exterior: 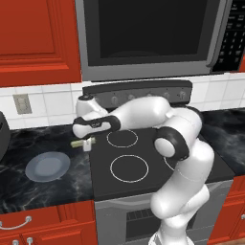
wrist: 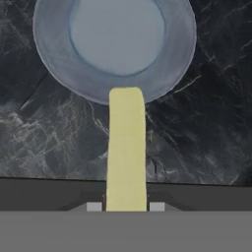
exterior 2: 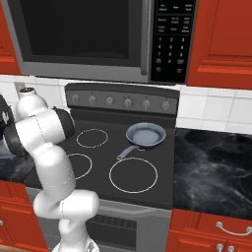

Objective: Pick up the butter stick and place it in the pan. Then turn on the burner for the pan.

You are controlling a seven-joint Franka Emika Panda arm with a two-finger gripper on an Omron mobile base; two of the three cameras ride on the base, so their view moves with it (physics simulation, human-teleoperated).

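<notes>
My gripper [exterior: 87, 144] hangs a little above the black counter at the stove's left edge, shut on the butter stick [exterior: 77, 142], a pale-yellow bar that pokes out to the left. In the hand view the butter stick [wrist: 126, 147] runs up from between the fingertips of the gripper [wrist: 126, 206], and its far end overlaps the rim of the plate below. The pan [exterior 2: 145, 135], grey-blue with a short dark handle, sits on the stove's rear right burner, far to the right of the gripper.
A flat grey-blue plate [exterior: 48, 166] lies on the counter left of the stove, also seen as the plate [wrist: 115, 44] under the hand. Stove knobs [exterior 2: 127, 102] line the back panel. A microwave [exterior: 148, 33] hangs above. My own arm spans the cooktop.
</notes>
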